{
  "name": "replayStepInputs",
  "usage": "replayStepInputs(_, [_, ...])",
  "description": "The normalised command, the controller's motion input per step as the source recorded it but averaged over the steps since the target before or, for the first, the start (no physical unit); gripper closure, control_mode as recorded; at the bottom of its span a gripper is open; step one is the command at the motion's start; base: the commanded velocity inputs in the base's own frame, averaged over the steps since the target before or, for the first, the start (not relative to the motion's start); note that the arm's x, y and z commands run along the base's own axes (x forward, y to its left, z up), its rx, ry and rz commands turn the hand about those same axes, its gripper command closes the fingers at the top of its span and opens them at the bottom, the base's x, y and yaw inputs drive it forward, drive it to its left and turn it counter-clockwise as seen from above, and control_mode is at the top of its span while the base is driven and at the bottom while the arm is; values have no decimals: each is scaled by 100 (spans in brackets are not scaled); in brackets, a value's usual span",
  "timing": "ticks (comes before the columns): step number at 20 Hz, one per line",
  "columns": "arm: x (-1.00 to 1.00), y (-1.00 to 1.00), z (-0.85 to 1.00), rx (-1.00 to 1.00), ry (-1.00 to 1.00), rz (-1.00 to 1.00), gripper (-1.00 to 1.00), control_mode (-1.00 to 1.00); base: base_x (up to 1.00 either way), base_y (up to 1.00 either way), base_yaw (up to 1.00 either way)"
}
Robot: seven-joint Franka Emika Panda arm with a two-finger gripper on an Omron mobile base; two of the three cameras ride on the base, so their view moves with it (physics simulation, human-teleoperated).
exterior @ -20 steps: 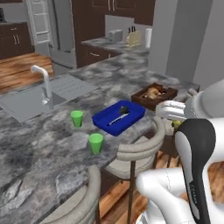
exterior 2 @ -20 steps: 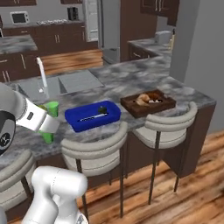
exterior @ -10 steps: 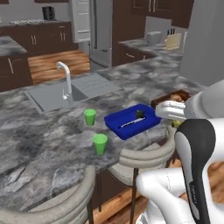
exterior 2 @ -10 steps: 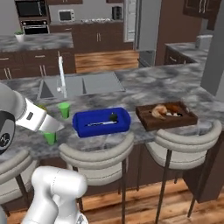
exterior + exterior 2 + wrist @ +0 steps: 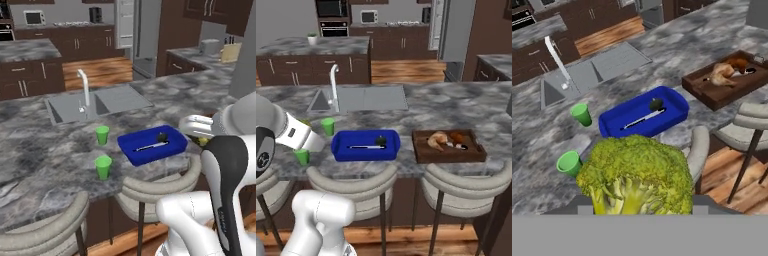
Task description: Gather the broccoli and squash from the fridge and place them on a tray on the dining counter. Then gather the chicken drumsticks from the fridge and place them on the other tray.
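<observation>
From the left base view, the blue tray point(image 5: 153, 145) sits on the table point(image 5: 45, 155) just past the two green cups point(image 5: 103, 166), with a small dark lump and a thin utensil already in it; my arm rises at the right and I can't make out my fingers there. From the right base view, the blue tray point(image 5: 366, 146) lies beside the wooden tray point(image 5: 448, 147), which already carries the drumsticks point(image 5: 445, 140), so I judge my load belongs in the blue one. In the hand view, the broccoli point(image 5: 637, 176) fills the foreground, and my fingers look partly closed around its stem, though the head hides them. To do this well I should carry it over the stool back point(image 5: 698, 147), centre it above the tray's open floor, lower it, then let go.
</observation>
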Motion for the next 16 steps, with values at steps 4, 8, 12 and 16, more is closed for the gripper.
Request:
replayStepInputs(4, [0, 0, 0, 0, 0, 0, 100, 100, 78, -34, 38])
replayStepInputs(8, [0, 0, 0, 0, 0, 0, 100, 100, 70, -53, 33])
replayStepInputs(12, [0, 0, 0, 0, 0, 0, 100, 100, 85, -62, 25])
replayStepInputs(16, [69, -53, 0, 10, 11, 12, 100, -100, 22, -16, 6])
